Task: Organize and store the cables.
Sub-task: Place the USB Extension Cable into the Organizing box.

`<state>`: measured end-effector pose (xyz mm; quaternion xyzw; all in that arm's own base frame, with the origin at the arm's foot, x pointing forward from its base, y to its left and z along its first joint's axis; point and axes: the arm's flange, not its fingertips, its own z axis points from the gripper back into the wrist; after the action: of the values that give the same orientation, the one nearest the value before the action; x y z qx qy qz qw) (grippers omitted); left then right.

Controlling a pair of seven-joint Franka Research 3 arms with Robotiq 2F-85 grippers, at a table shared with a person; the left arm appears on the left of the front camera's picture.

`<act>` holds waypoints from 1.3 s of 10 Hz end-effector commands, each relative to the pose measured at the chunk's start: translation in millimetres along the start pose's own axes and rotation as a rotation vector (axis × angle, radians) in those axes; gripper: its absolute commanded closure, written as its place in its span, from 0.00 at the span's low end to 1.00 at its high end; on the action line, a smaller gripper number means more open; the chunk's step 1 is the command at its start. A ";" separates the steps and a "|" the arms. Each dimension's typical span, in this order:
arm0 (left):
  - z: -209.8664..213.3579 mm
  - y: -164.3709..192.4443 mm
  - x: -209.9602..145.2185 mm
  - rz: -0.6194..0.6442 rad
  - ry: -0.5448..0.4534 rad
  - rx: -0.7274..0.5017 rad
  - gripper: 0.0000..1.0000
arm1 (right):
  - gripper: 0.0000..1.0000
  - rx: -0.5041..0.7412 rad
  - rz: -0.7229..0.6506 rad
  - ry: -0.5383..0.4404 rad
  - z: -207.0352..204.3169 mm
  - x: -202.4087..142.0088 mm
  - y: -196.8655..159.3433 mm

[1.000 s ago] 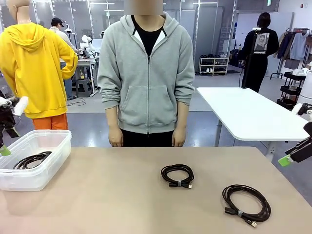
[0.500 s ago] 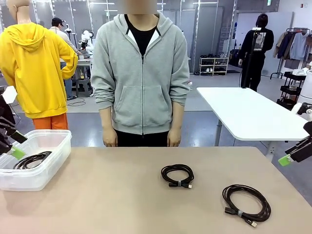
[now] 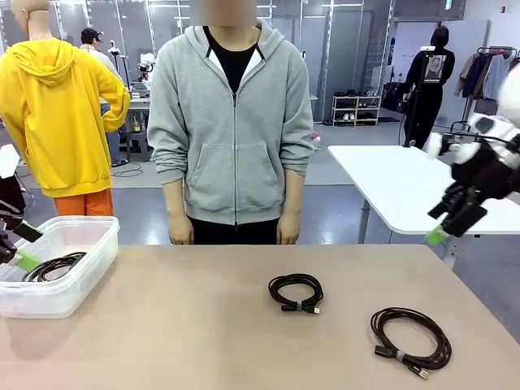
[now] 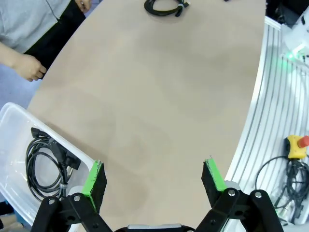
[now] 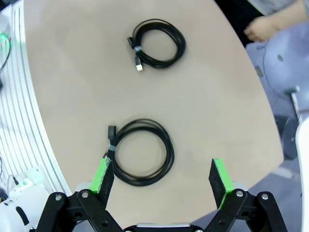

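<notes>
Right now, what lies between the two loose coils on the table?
Bare tabletop between the smaller coil and the larger coil, in front and right wrist views.

Black jointed fingers (image 5: 91, 203) — bright green pads (image 5: 103, 175) at tips.

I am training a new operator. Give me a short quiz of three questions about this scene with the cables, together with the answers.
1. How many black round cable coils lie directly on the beige table?
2. True or false: the clear plastic bin holds one black coiled cable.
3. The right gripper is: A open; B shut on a cable; C shut and empty.
Key: 1. Two: the smaller coil and the larger coil. 2. True. 3. A.
</notes>
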<state>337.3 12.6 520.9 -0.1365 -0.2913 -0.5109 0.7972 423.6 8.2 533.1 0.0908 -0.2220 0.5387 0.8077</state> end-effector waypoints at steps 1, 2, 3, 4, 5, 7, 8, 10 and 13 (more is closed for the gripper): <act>0.8 9.2 5.5 0.009 0.014 -0.012 0.00 | 0.00 0.030 0.097 0.085 -40.6 42.6 -10.3; 0.8 9.2 5.5 0.009 0.014 -0.012 0.00 | 0.00 0.036 0.163 0.108 -66.7 67.3 -4.1; 0.8 9.2 5.5 0.009 0.014 -0.012 0.00 | 0.00 0.040 0.224 0.133 -92.5 87.6 5.3; 0.8 9.2 5.5 0.009 0.014 -0.012 0.00 | 0.00 0.051 0.277 0.151 -115.9 105.3 16.6; 0.8 9.2 5.5 0.009 0.014 -0.012 0.00 | 0.00 0.046 0.330 0.184 -142.0 121.5 24.2; 0.8 9.2 5.5 0.009 0.014 -0.012 0.00 | 0.00 0.054 0.382 0.233 -182.9 139.4 32.9; 0.8 9.2 5.5 0.009 0.014 -0.012 0.00 | 0.00 0.073 0.391 0.270 -203.3 142.0 35.0; 0.8 9.2 5.5 0.009 0.014 -0.012 0.00 | 0.00 0.065 0.366 0.280 -236.0 139.0 32.6; 0.8 9.2 5.5 0.009 0.014 -0.012 0.00 | 0.00 0.087 0.329 0.294 -270.3 132.2 38.1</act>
<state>345.4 13.2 521.4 -0.1387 -0.2873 -0.5103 0.7986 498.2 229.0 352.4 0.0218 -0.0900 0.6897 0.7181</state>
